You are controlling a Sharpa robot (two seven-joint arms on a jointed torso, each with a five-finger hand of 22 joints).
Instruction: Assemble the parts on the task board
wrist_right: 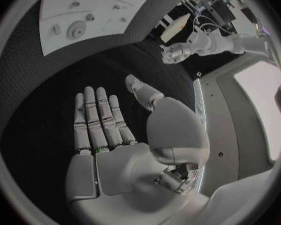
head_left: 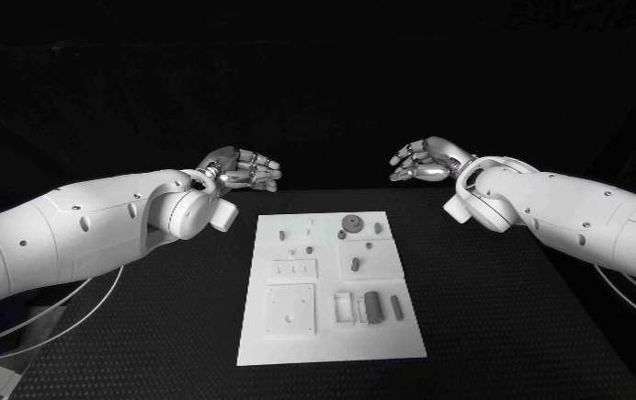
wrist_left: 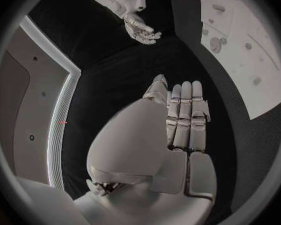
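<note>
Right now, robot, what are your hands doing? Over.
Left hand open, right hand open, both beyond the task board. Grey parts untouched on board. Nothing in the way.

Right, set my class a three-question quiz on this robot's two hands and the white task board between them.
1. True or false: the left silver hand holds a part.
2. Which lies nearer the robot on the white rectangular task board: A) the round grey disc part, B) the dark grey oblong part?
3. Fill in: both hands hover beyond the board's ___ edge.

Key: 1 false, and the right silver hand is empty too; 2 B; 3 far.
</note>
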